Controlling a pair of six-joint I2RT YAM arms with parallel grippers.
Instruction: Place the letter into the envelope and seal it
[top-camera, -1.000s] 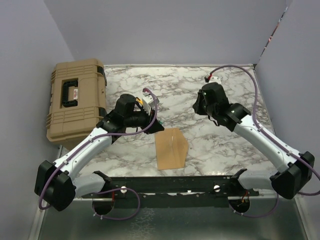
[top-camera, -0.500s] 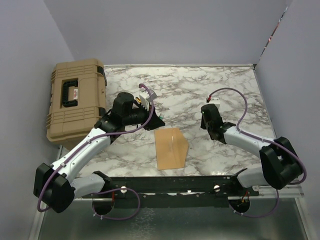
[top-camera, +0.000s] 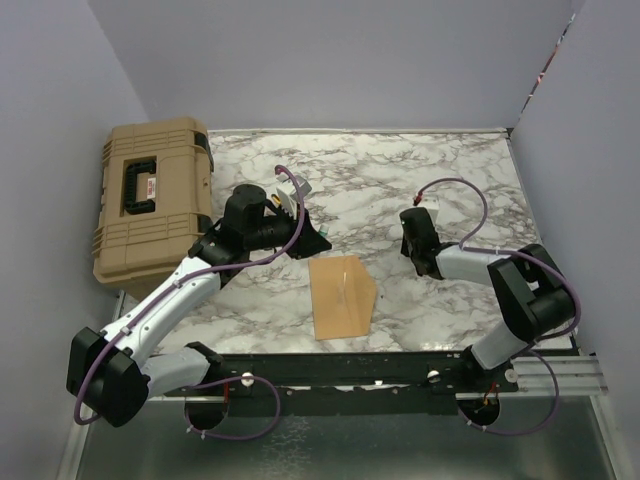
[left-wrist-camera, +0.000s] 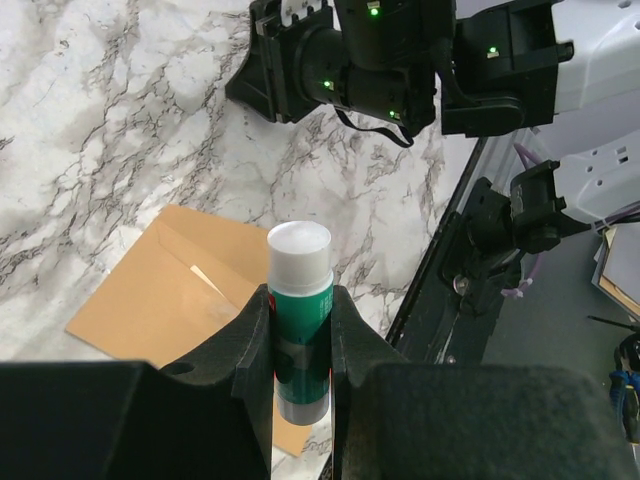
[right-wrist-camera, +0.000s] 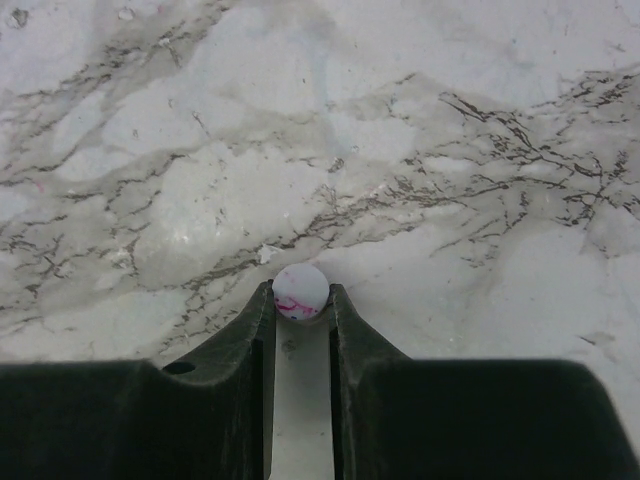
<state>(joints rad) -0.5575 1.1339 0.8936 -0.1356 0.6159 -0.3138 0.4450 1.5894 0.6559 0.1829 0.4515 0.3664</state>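
Observation:
The tan envelope (top-camera: 342, 297) lies flat on the marble table near the front edge, between the two arms; it also shows in the left wrist view (left-wrist-camera: 150, 290) under the fingers. The letter is hidden. My left gripper (top-camera: 318, 240) (left-wrist-camera: 300, 295) hovers just behind the envelope, shut on a green glue stick (left-wrist-camera: 299, 300) with a white top. My right gripper (top-camera: 417, 252) (right-wrist-camera: 301, 292) points down at bare marble to the envelope's right, shut on a small round white cap (right-wrist-camera: 300, 290) with pink marks.
A tan hard case (top-camera: 150, 210) with a black handle stands at the table's left edge. Purple-grey walls close in the back and sides. A black rail (top-camera: 340, 365) runs along the front edge by the arm bases.
The right arm has folded back toward its base, bringing its gripper down and nearer, still holding the cap. The left gripper shifted slightly, glue stick still held. The envelope stayed put.

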